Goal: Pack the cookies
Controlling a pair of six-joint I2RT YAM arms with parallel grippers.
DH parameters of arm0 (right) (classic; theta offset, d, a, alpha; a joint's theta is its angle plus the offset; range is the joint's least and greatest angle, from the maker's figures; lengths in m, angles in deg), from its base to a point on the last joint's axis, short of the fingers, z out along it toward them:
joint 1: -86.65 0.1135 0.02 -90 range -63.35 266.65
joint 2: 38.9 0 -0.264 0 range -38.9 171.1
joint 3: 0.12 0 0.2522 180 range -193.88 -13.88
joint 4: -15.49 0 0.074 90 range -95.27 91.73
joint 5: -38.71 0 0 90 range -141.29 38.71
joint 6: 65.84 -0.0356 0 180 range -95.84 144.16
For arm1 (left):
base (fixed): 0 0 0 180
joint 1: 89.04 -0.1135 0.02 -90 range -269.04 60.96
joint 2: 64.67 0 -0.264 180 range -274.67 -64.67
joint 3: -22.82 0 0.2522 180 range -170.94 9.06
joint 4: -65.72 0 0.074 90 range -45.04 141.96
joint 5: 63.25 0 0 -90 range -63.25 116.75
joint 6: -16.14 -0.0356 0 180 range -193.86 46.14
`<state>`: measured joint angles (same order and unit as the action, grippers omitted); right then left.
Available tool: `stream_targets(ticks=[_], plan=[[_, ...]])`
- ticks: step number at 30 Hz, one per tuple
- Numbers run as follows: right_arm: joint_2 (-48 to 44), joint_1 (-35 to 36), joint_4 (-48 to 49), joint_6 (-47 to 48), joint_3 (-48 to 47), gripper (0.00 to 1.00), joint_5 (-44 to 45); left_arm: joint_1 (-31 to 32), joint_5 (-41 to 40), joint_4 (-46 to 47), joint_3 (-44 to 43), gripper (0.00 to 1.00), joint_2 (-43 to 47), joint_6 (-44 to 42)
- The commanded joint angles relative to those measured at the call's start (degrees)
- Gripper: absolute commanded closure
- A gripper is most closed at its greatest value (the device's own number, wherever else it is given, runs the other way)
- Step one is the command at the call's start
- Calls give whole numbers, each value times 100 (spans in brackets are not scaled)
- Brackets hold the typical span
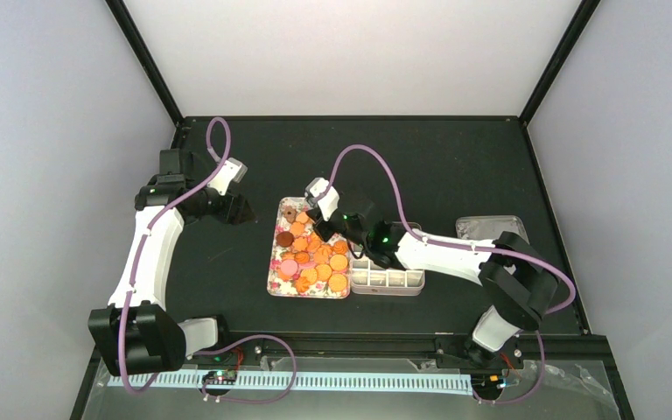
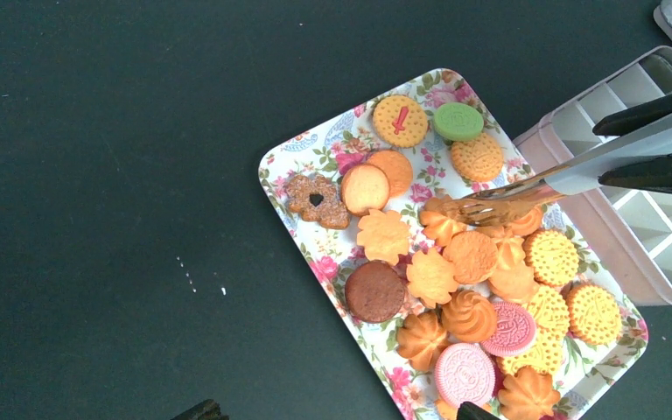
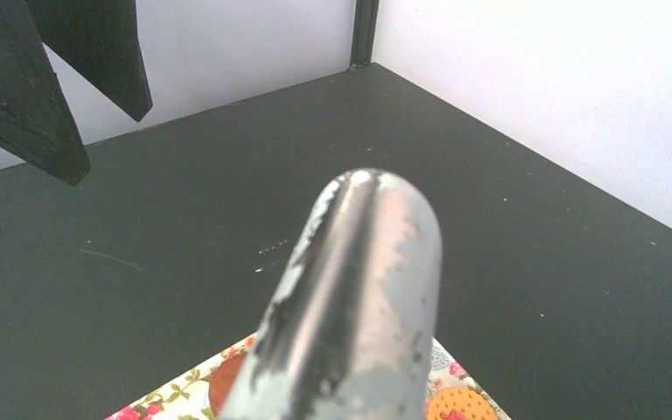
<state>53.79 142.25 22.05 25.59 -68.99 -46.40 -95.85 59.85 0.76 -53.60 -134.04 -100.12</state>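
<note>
Right jaws clamp tongs (image 2: 534,185), tips over cookies (image 2: 471,255); left jaws wide, empty. They look light, rigid, crumbly: pinch one across its edges, gently.

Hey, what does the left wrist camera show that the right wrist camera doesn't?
Only the left wrist view: the whole spread of cookies on the flowered tray, the tips of the metal tongs over them, the divided box beside the tray, and the right gripper clamped on the tongs.
Only the right wrist view: the white walls and corner post behind the black table.
Both: tongs, tray, table and cookies, though the right wrist view catches just a tray edge with two cookies.
</note>
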Motion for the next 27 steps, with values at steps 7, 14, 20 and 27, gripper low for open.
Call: stream_targets(ticks=[7, 14, 20, 27], plan=[[-31, 37, 556, -185, -13, 74, 222, -50, 167, -92, -212, 30, 77, -55], [84, 39, 768, -197, 117, 67, 304, -51, 132, -119, -186, 29, 101, -107], [215, 39, 776, -294, 237, 66, 268, -53, 156, -100, -211, 29, 102, -80], [382, 39, 762, -477, 339, 66, 124, -50, 145, -110, -212, 30, 115, -101]])
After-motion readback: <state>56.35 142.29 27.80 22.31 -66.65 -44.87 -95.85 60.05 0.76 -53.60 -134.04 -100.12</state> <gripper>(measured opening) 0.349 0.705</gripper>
